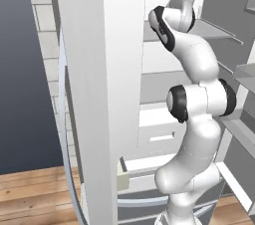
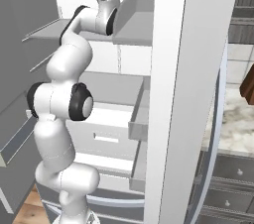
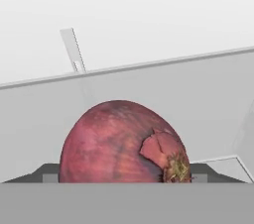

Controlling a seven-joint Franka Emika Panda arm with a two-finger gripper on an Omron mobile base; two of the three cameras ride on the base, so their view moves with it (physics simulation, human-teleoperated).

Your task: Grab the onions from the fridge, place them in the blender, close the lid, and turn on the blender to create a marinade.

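no readable text, labels, brands, numbers or signs anywhere: none on the fridge (image 1: 94,94), none on its shelves, none on the red onion (image 3: 119,143).

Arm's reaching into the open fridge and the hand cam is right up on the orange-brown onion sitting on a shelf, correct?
Wrong onion. The hand view shows the dark red-purple onion close in front of the camera on a pale fridge shelf. The rest holds: the arm does reach into the open fridge.

The onion (image 3: 124,143) sits on a fridge shelf (image 3: 208,104), directly before the pincer (image 3: 124,176).
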